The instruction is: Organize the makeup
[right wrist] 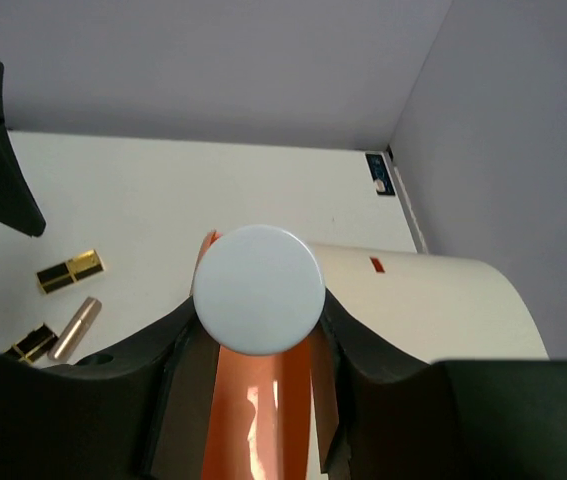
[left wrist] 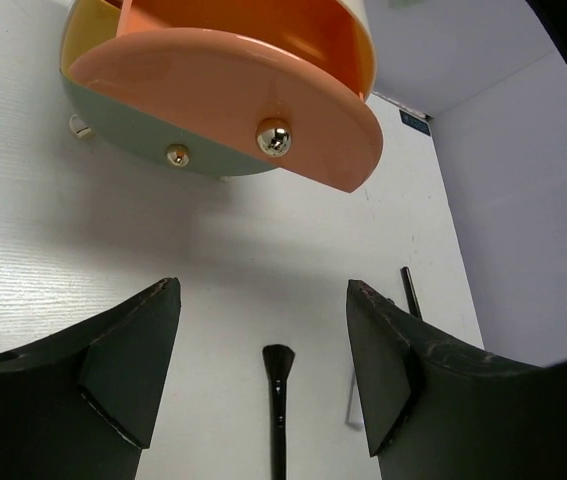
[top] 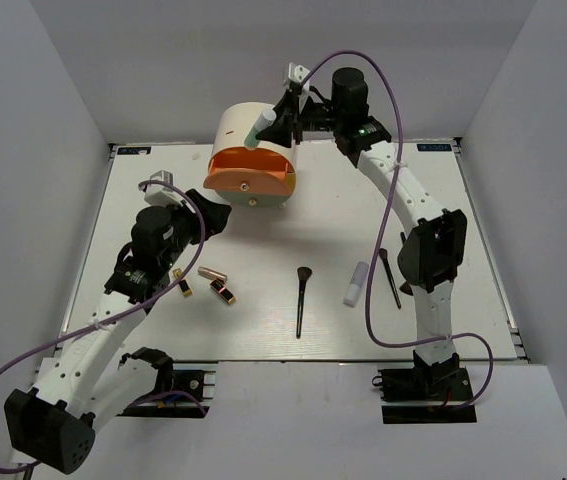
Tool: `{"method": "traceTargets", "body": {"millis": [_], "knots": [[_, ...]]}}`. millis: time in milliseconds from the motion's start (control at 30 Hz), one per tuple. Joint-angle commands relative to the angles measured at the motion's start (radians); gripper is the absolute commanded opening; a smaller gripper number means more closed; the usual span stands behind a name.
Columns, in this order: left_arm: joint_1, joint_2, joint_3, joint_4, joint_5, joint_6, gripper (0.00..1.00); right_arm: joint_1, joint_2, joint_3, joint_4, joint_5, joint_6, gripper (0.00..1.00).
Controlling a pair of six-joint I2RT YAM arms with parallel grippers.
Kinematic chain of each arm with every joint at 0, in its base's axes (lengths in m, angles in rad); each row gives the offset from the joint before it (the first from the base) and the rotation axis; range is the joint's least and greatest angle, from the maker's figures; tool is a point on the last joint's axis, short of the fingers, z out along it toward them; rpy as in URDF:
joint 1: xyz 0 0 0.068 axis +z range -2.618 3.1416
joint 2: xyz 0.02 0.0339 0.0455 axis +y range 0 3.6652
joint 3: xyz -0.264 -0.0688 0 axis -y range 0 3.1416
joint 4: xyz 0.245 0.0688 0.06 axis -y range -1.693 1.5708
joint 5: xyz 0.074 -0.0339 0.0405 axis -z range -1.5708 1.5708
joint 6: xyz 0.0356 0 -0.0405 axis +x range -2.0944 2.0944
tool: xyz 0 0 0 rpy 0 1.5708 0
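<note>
While the left gripper (top: pixel 217 216) hangs with its jaws spread wide and nothing between them, just left of centre in the overhead view, three lipsticks lie on the white table (top: pixel 263 340) below it. One gold-black lipstick (top: pixel 182 285) lies nearly up-and-down in the frame. The rose-gold lipstick (top: pixel 212 273) lies almost crosswise, and a second gold-black lipstick (top: pixel 223 293) slants just beside it. All three sit well inside the table's near edge.

At upper centre stands the cream half-round box (top: pixel 235 125), its orange drawer (left wrist: pixel 263 90) swung out toward the arms. Bare table separates the box from the items below.

Over the box, the right gripper (top: pixel 273 125) is clamped on the small green-capped bottle (right wrist: pixel 259 289). The bottle's long axis runs from upper right to lower left, with its greenish end lowest, above the drawer. In the right wrist view only its round pale end shows, pinched between both fingers.

Below centre, the fan brush (top: pixel 301 300) lies almost vertical, bristles toward the box and handle toward the near edge, with bare table on both sides. To its right the white tube (top: pixel 356 283) leans slightly from vertical. Near it, the thin black brush (top: pixel 390 277) slants the other way, close to the right arm; its bristle end is too small to tell.
</note>
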Motion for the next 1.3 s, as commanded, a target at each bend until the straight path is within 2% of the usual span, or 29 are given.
{"method": "traceTargets", "body": {"millis": [0,233,467,567,633,733,800,867,967,1100,1267], "knots": [[-0.005,-0.028,-0.012,0.008,-0.003,0.004,0.77,0.006,-0.077,0.079,-0.320,0.027,-0.254,0.00],[-0.005,-0.032,-0.012,0.014,0.000,0.012,0.77,0.006,-0.089,0.064,-0.388,0.126,-0.305,0.00],[-0.005,-0.035,-0.015,0.019,0.001,0.010,0.77,0.015,-0.103,0.029,-0.325,0.077,-0.250,0.00],[-0.005,-0.035,-0.014,0.026,0.003,0.010,0.77,0.014,-0.130,-0.049,-0.109,0.029,-0.072,0.00],[-0.005,-0.032,-0.008,0.041,0.003,0.016,0.77,0.006,-0.149,-0.166,0.157,-0.015,0.117,0.00],[-0.005,-0.010,0.021,0.083,0.026,0.056,0.78,0.009,-0.114,-0.174,0.350,-0.069,0.267,0.00],[-0.005,0.014,0.058,0.117,0.082,0.130,0.81,0.008,-0.080,-0.153,0.500,-0.100,0.442,0.00],[-0.005,0.030,0.075,0.185,0.124,0.212,0.86,0.003,-0.062,-0.134,0.575,-0.118,0.560,0.00],[0.010,0.059,0.088,0.262,0.224,0.326,0.89,0.008,-0.032,-0.097,0.668,-0.161,0.654,0.00],[0.010,0.071,0.074,0.389,0.336,0.483,0.93,-0.011,-0.031,-0.116,0.752,-0.216,0.735,0.00],[0.010,0.068,0.045,0.448,0.413,0.671,0.95,-0.027,-0.054,-0.151,0.809,-0.233,0.777,0.00]]}}
